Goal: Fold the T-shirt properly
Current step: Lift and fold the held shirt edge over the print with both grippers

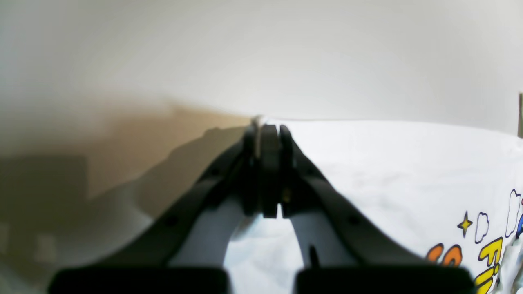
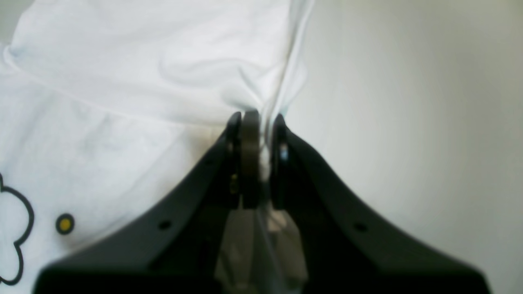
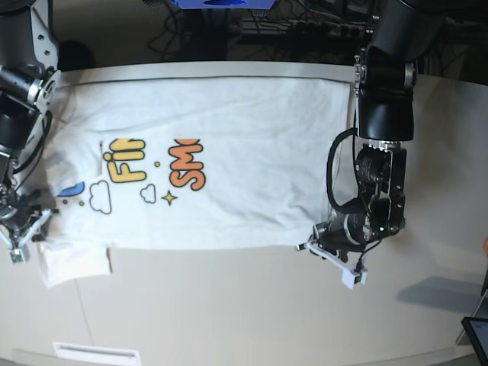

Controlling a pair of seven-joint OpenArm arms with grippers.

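Lying spread across the pale worktop (image 3: 252,305), the white shirt (image 3: 229,183) has its print facing up. Left tool (image 1: 263,134) is clamped on the shirt's edge at a lower corner, on the base view's right. Right tool (image 2: 255,122) pinches bunched white cloth at the opposite end, near a sleeve. Both sets of jaws are closed on fabric, held a little above the worktop.

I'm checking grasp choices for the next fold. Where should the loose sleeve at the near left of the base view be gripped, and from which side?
Probably the sleeve's free outer hem, approached from the near table edge: it lies flat, sticking out past the T-shirt's folded bottom line. The right gripper is nearest but shut on cloth; the left gripper too.
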